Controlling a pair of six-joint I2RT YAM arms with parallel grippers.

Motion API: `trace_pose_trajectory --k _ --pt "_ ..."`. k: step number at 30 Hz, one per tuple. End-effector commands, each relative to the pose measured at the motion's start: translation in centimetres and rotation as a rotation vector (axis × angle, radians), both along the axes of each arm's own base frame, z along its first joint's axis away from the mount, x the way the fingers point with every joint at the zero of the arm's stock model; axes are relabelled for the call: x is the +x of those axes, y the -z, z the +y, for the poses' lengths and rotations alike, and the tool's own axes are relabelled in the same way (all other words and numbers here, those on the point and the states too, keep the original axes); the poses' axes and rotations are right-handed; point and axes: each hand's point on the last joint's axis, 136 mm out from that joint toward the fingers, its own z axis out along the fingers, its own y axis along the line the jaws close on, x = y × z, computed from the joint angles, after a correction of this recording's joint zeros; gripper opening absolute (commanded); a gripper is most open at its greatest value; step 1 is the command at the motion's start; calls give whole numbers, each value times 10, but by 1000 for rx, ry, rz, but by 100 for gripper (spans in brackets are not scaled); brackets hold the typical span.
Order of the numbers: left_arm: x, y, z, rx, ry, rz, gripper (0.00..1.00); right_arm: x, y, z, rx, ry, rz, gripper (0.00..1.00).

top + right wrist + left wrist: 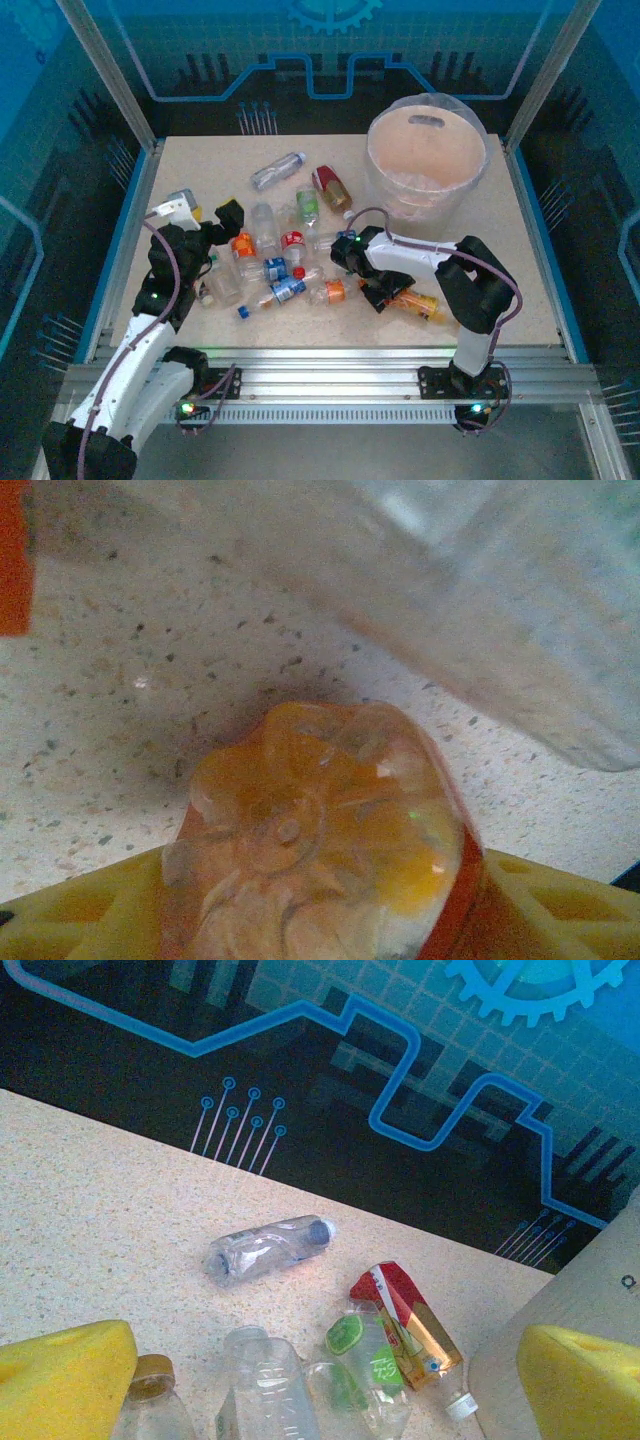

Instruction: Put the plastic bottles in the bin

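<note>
Several plastic bottles lie in a loose heap (270,265) on the table's middle left. My right gripper (388,292) is low at the heap's right edge. In the right wrist view the clear petalled base of an orange bottle (320,850) fills the gap of that gripper (320,925), and a yellow pad presses each side. The same orange bottle (418,302) lies under the right arm. My left gripper (205,215) stands open, with wide yellow fingers (65,1375) and nothing between them, over clear bottles (265,1385). The bin (428,150) stands at the back right.
Beyond the heap lie a clear blue-capped bottle (268,1248), a red-and-gold bottle (408,1325) and a green-labelled one (365,1370). A clear bottle (500,610) lies close in front of the right gripper. Aluminium frame posts and blue walls ring the table (200,160).
</note>
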Motion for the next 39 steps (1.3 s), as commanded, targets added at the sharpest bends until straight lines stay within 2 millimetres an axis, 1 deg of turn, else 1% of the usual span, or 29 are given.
trace_pose_trajectory --k 1,6,11,17,22,25,28,31,35,39 --pt "-3 -15 1 15 -8 -40 99 8 -12 -4 -25 -5 -45 59" --pt "-3 -16 1 17 -9 -42 99 9 -23 -4 -28 -19 -71 50" --pt "-3 -17 2 15 -9 -47 99 5 -43 -2 -24 -26 -95 42" --pt "-4 -18 2 16 -10 -50 99 -1 -79 7 38 -45 -156 36" --pt "-5 -18 2 15 -11 -49 99 -3 -111 17 141 -63 -233 33" --pt "-5 -18 2 14 -9 -50 99 -4 -131 28 227 -83 -272 30" --pt "-5 -19 2 14 -9 -51 99 -5 -152 42 339 -123 -310 27" --pt "-5 -19 3 16 -13 -50 99 -5 -180 58 471 -171 -357 19" --pt "-5 -19 3 18 -16 -49 99 -4 -224 79 646 -258 -435 11" --pt "-5 -20 4 18 -19 -49 99 -2 -275 100 810 -359 -519 7"
